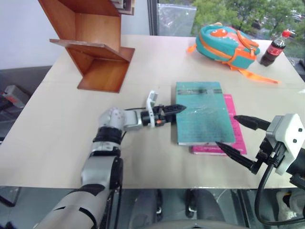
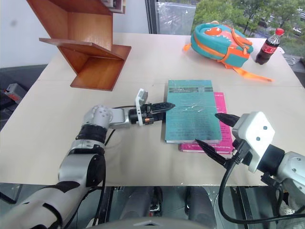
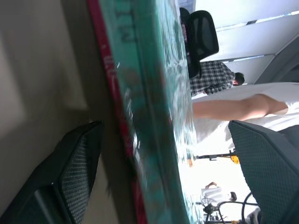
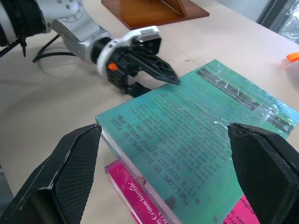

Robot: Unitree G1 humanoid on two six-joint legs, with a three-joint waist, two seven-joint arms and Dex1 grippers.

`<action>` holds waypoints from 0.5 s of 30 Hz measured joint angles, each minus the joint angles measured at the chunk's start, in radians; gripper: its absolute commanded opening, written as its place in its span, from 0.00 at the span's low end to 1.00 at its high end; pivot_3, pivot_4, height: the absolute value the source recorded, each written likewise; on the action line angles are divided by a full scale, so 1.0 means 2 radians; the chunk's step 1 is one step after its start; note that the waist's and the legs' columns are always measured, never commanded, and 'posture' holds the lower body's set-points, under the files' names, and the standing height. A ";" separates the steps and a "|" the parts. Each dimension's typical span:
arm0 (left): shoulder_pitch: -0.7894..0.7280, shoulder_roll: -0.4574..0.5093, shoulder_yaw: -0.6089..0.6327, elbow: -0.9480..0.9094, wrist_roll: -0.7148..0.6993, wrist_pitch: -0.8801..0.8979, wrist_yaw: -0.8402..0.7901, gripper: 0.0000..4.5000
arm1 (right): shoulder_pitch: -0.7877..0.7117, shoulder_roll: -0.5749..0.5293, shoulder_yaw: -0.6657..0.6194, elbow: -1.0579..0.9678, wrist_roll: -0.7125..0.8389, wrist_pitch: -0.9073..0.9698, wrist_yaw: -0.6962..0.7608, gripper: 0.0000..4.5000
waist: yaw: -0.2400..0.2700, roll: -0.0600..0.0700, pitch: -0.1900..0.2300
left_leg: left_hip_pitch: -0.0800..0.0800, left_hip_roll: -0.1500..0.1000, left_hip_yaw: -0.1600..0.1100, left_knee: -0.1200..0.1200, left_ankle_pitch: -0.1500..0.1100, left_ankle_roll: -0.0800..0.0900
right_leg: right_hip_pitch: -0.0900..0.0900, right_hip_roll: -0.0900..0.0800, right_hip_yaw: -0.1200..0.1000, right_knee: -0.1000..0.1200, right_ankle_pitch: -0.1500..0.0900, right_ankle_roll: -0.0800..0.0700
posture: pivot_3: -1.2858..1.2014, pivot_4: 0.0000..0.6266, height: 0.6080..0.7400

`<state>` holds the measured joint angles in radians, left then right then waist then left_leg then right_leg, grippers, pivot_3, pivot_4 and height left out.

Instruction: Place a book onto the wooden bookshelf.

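A: Start from the big things. You have the desk (image 1: 57, 143), pale and bare around the work, and the wooden bookshelf (image 1: 93, 43) standing at its far left corner, well apart from the book.

B: And the book (image 1: 202, 112)?

A: It lies flat at mid-desk on top of a magenta-pink book (image 1: 236, 131), long axis running away from you. Your left pincer (image 1: 177, 109) points level toward the right, straight at the book's left long edge; in the left wrist view that edge sits between its wide-spread fingers (image 3: 74, 172), not yet gripped.

B: The right one?

A: The right pincer (image 1: 234, 135) hangs above the book's near right corner, also wide, holding nothing. The left is nearer, so I judge the grasp is yours to take there.

B: Surroundings?

A: A teal backpack (image 1: 226, 45) and cola bottle (image 1: 275, 47) sit far right, beneath a window.
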<state>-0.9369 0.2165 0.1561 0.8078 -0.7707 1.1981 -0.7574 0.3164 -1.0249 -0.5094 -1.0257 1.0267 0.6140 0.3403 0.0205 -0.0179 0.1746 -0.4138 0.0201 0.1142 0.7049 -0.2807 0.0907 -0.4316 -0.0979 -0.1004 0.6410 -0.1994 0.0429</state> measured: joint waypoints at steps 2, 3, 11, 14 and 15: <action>-0.014 -0.007 0.000 0.026 0.013 -0.012 -0.010 0.88 | 0.009 -0.012 0.001 0.000 0.004 -0.014 -0.010 1.00 | 0.000 0.000 0.000 | 0.000 0.000 0.000 0.000 0.000 0.000 | 0.000 0.000 0.000 0.000 0.000 0.000 | 0.52 0.24 1.00; -0.018 -0.008 0.000 0.036 0.017 -0.014 -0.012 0.81 | 0.012 -0.016 0.001 0.000 0.005 -0.018 -0.013 1.00 | 0.000 0.000 0.000 | 0.000 0.000 0.000 0.000 0.000 0.000 | 0.000 0.000 0.000 0.000 0.000 0.000 | 0.52 0.24 1.00; -0.029 -0.004 0.000 0.058 0.041 -0.006 -0.063 0.01 | 0.036 -0.035 0.001 0.000 0.014 -0.052 -0.040 1.00 | -0.001 0.000 0.000 | 0.000 0.000 0.000 0.000 0.000 0.000 | 0.000 0.000 0.001 0.000 0.000 0.000 | 0.52 0.24 1.00; -0.027 0.008 0.002 0.037 0.040 0.021 -0.068 0.01 | 0.035 -0.036 0.002 0.000 0.017 -0.059 -0.045 1.00 | -0.002 -0.001 0.000 | -0.001 0.000 -0.001 0.000 0.000 0.000 | 0.000 0.000 0.001 0.000 0.000 0.000 | 0.52 0.24 1.00; -0.027 0.012 0.005 0.026 0.040 0.028 -0.067 0.01 | 0.034 -0.036 0.002 0.000 0.017 -0.059 -0.046 1.00 | -0.002 -0.001 0.000 | -0.001 0.000 -0.001 0.000 0.000 0.000 | 0.000 0.000 0.001 0.000 0.000 0.000 | 0.52 0.24 1.00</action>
<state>-0.9907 0.2413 0.1668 0.8606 -0.6916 1.2534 -0.8909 0.3841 -1.0960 -0.5050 -1.0259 1.0600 0.4966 0.2482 0.0169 -0.0201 0.1753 -0.4155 0.0205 0.1127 0.7050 -0.2809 0.0911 -0.4325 -0.0985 -0.0982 0.6409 -0.1993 0.0424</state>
